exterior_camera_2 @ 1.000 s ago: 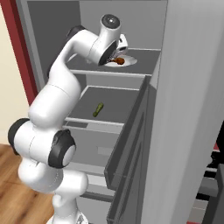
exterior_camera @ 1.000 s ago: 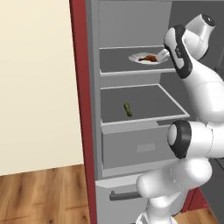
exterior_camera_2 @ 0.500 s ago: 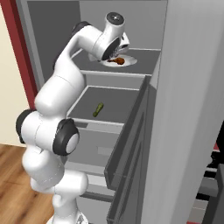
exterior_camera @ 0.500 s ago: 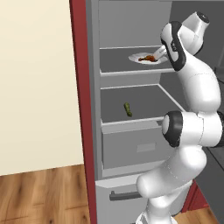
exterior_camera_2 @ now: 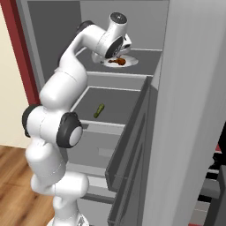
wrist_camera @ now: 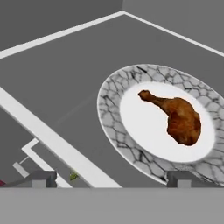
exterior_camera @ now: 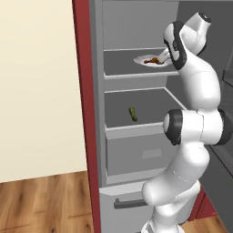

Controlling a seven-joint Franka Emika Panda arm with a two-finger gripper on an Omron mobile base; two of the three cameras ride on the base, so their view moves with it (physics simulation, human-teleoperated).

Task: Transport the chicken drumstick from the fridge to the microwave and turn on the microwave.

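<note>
The two-finger pincer [wrist_camera: 111,178] hangs spread wide and empty, its dark tips straddling the near rim of the round white plate with a grey crackle-patterned border [wrist_camera: 114,118]. Past the tips and off toward one side lies the small reddish-brown cooked chicken drumstick [wrist_camera: 176,117], on the plate's plain centre. Its long axis runs on a slant across the hand view, thin bone end [wrist_camera: 145,95] toward the middle, thick meaty end further out, so the pincer probably has to shift sideways and forward. The plate sits on the upper shelf of the tall open grey fridge [exterior_camera: 136,150]; glossy browned skin shows on the meat.
</note>
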